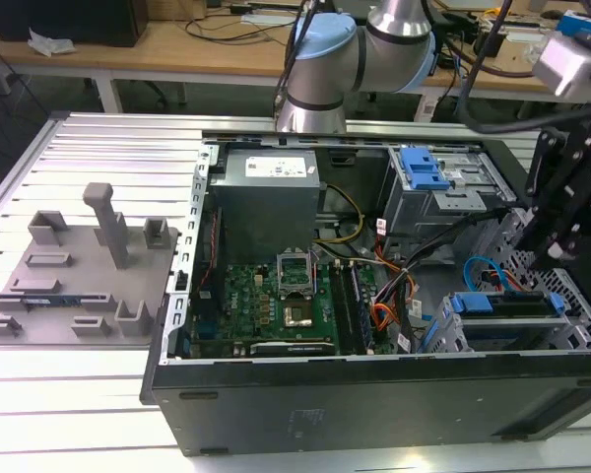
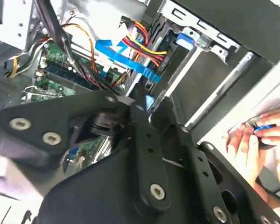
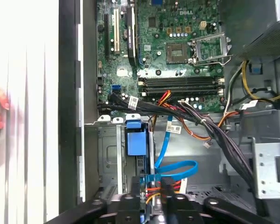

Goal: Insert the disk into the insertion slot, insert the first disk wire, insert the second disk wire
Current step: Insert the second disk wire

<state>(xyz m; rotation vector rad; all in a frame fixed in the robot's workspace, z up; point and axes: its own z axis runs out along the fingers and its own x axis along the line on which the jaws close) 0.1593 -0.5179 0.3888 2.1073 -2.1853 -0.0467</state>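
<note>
Exterior view's left: grey plastic parts tray (image 1: 79,266) on a ribbed metal table (image 1: 69,394), with a wooden bench (image 1: 177,44) behind at the upper edge. Centre: open black computer case (image 1: 355,404) lying on its side, holding a grey power supply (image 1: 266,202) with a white sticker whose print is too small to read, and below it a green motherboard (image 1: 266,301) with an empty processor socket. Right of that is a bundle of orange and black wires (image 1: 384,315), then a taller grey cage (image 1: 443,192) with a blue handle. Exterior view's lower right: low perforated insertion slot (image 1: 571,315) with the disk (image 1: 502,304) seated in it, blue frame facing out. The light-blue second disk wire (image 1: 483,271) loops just above the disk. The black gripper (image 1: 571,212) hangs over this corner, right above the slot; cannot tell how far open it is or whether it has hold of anything. In the first wrist view the gripper (image 3: 151,198) sits just over the blue wire loop (image 3: 172,169), beside the disk's blue frame (image 3: 134,142); white tags on the black cable bundle (image 3: 196,121), print unreadable. A person's hand (image 2: 252,135) rests on the table outside the case in the second wrist view
</note>
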